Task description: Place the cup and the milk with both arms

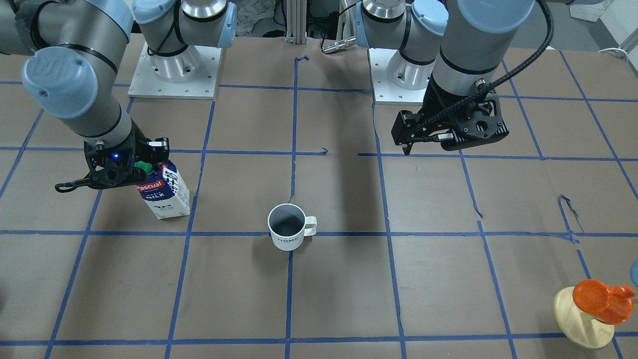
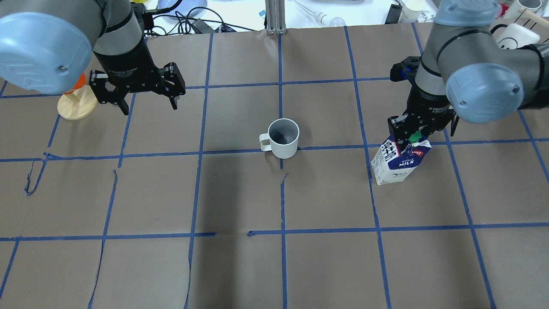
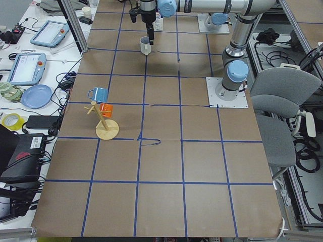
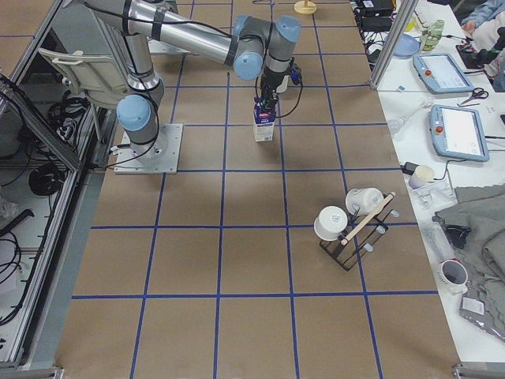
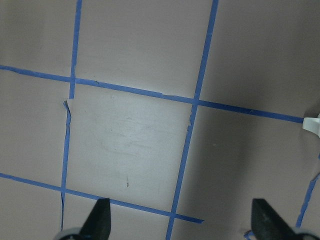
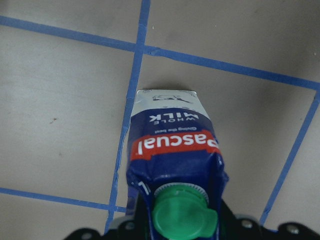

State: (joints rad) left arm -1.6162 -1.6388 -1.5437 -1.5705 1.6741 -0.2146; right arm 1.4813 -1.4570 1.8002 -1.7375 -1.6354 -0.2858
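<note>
Our right pincer (image 2: 412, 138) pinches the milk (image 2: 399, 164) by its gable, at the right of the bench (image 2: 240, 193); we should hold it upright and lower gently. Our left pincer (image 2: 150, 109), spread and empty, hangs well apart from the cup (image 2: 283, 138) at centre, and needs squaring to it

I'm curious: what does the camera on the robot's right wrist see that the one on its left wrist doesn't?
Only the right wrist view shows the milk from above, with its green cap and red Pascual label. The right gripper holds it by the top.

Only the left wrist view shows the left gripper open, its two fingertips wide apart over bare table, plus a white sliver at the right edge, too little to identify.

Both show the brown table crossed by blue tape lines.
</note>
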